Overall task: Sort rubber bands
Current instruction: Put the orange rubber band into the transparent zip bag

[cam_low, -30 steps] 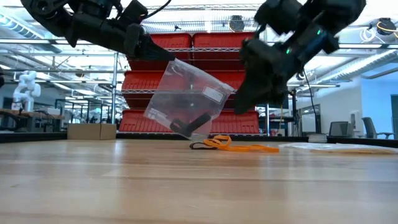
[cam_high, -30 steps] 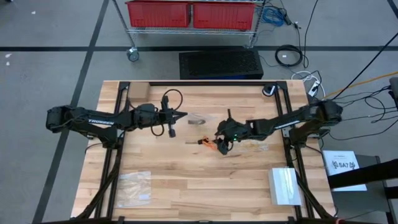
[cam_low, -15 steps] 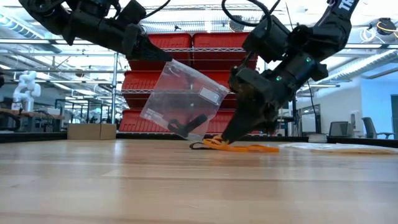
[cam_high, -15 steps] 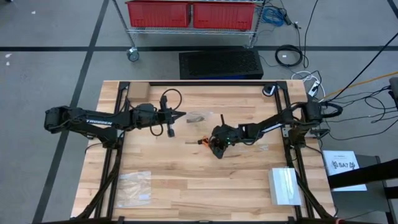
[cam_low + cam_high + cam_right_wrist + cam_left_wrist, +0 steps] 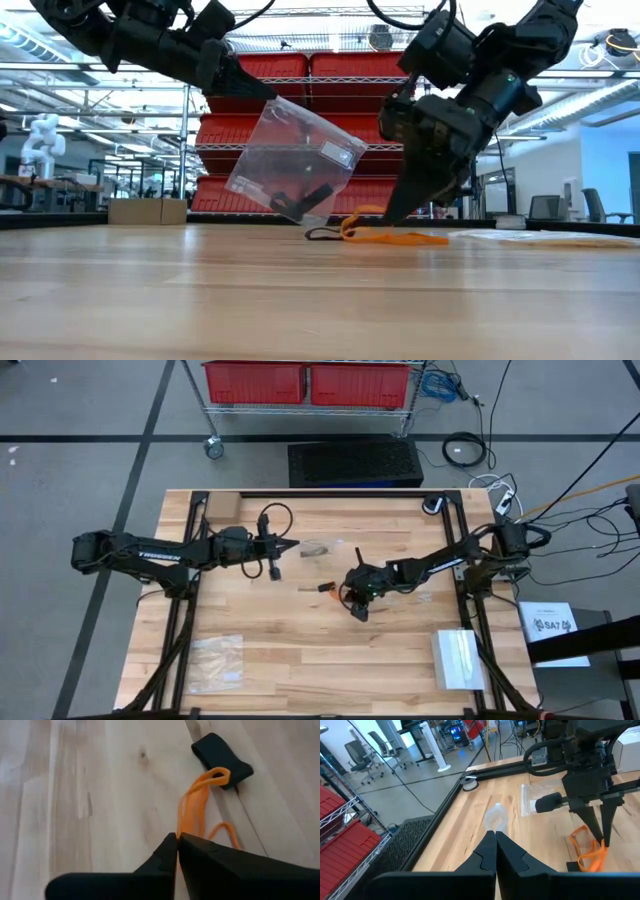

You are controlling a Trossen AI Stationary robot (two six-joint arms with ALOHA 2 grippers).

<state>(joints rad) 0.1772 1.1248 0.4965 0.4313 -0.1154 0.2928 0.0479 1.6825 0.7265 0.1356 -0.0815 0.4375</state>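
**Orange bands pinched at the table's middle**

Over the table, seen from above, the right gripper [image 5: 354, 603] sits near the centre of the wooden table [image 5: 280, 650], beside a little heap of rubber bands [image 5: 328, 586]. The left gripper [image 5: 292, 545] hangs further back, holding a clear bag [image 5: 317, 548].

At table height, the bag [image 5: 290, 172] dangles from the left arm with dark bands inside, clear of the wood. Right fingertips touch down on the orange bands [image 5: 385, 236].

Past the left wrist, its fingers [image 5: 492, 851] are pressed together on the bag's edge [image 5: 496, 817].

Past the right wrist, the fingers [image 5: 172, 851] are clamped on an orange band [image 5: 195, 810]; a black band [image 5: 222, 759] lies against it.
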